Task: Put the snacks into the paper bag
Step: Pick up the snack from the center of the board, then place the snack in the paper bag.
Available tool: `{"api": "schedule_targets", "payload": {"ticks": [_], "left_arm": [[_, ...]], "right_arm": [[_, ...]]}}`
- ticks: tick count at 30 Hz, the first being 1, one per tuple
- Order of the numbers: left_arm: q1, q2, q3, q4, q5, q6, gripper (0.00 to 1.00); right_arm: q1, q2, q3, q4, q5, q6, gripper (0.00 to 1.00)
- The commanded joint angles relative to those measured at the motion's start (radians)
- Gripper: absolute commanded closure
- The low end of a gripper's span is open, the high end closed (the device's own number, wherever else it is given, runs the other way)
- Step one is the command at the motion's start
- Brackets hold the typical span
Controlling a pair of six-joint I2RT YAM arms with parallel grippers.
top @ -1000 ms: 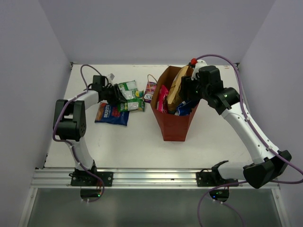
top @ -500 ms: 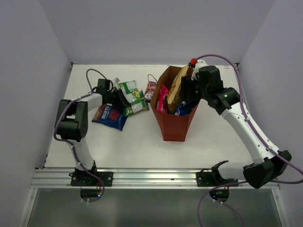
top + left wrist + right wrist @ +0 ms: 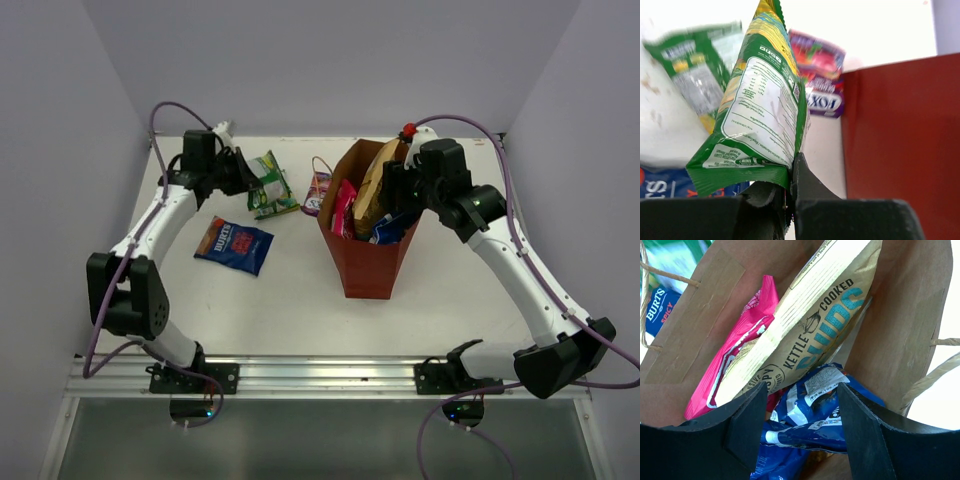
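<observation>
Standing upright near the middle of a white bench (image 3: 300,300) is a red-brown paper bag (image 3: 368,265), its mouth open upward. Inside the bag, a pink packet (image 3: 343,208) leans against the left wall as seen from overhead. A tall tan-brown packet (image 3: 372,190) of kettle-cooked chips stands beside it and pokes above the rim. A blue-and-white packet (image 3: 805,415) lies lower down, toward the bag's right side. The right hand (image 3: 398,195) hangs at the bag's mouth on that right side, fingers spread wide and gripping no packet.

Left of the bag, the left hand (image 3: 238,172) is pinched tight on one end of a small green packet (image 3: 268,180) and holds it upright, apart from the bag. A second green packet (image 3: 695,80), blurred, lies on the bench farther from the bag. A small purple candy packet (image 3: 319,190) lies just beside the bag's left wall. A dark blue packet (image 3: 233,243) lies flat on the bench, well to the left of the bag.
</observation>
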Motion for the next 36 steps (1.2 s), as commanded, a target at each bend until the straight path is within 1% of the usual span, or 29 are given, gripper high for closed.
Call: {"api": "schedule_targets", "payload": {"ticks": [1, 5, 7, 8, 9, 10, 14, 17, 19, 21, 25, 28, 29, 32, 36], "left_arm": [[-0.011, -0.123, 0.153, -0.075, -0.088, 0.059, 1.00], [-0.045, -0.163, 0.270, -0.144, -0.164, 0.077, 1.00], [-0.089, -0.171, 0.355, -0.172, -0.200, 0.099, 1.00], [-0.111, -0.170, 0.386, -0.199, -0.245, 0.105, 1.00], [-0.152, -0.170, 0.414, -0.210, -0.264, 0.111, 1.00], [-0.172, -0.163, 0.469, -0.221, -0.272, 0.113, 1.00], [-0.250, -0.148, 0.580, -0.260, -0.289, 0.128, 1.00], [-0.367, -0.122, 0.660, -0.305, -0.358, 0.154, 1.00], [-0.408, -0.085, 0.721, -0.351, -0.376, 0.162, 1.00], [-0.467, -0.067, 0.746, -0.370, -0.395, 0.170, 1.00], [-0.560, -0.019, 0.789, -0.417, -0.511, 0.191, 1.00], [-0.632, 0.028, 0.830, -0.489, -0.629, 0.214, 1.00], [-0.660, 0.045, 0.847, -0.512, -0.689, 0.216, 1.00], [-0.686, 0.087, 0.868, -0.552, -0.746, 0.216, 1.00], [-0.718, 0.136, 0.868, -0.563, -0.767, 0.214, 1.00]], "right_arm": [[-0.004, -0.030, 0.027, 0.039, 0.000, 0.012, 0.38], [-0.002, -0.023, 0.033, 0.046, 0.000, 0.020, 0.38], [-0.002, -0.022, 0.033, 0.048, 0.003, 0.026, 0.38], [-0.002, -0.024, 0.033, 0.049, 0.003, 0.029, 0.38], [-0.004, -0.026, 0.033, 0.054, 0.004, 0.030, 0.38], [-0.002, -0.027, 0.032, 0.059, 0.004, 0.030, 0.38], [-0.004, -0.030, 0.033, 0.057, 0.010, 0.035, 0.38], [-0.002, -0.039, 0.020, 0.065, 0.026, 0.040, 0.38], [-0.002, -0.045, 0.013, 0.071, 0.032, 0.041, 0.38], [-0.002, -0.047, 0.006, 0.072, 0.050, 0.041, 0.38], [-0.004, -0.058, -0.017, 0.072, 0.090, 0.041, 0.38], [-0.004, -0.062, -0.034, 0.071, 0.107, 0.043, 0.38], [-0.004, -0.065, -0.037, 0.071, 0.108, 0.043, 0.38], [-0.004, -0.072, -0.052, 0.072, 0.128, 0.044, 0.38], [-0.004, -0.078, -0.071, 0.071, 0.145, 0.047, 0.38]]}}
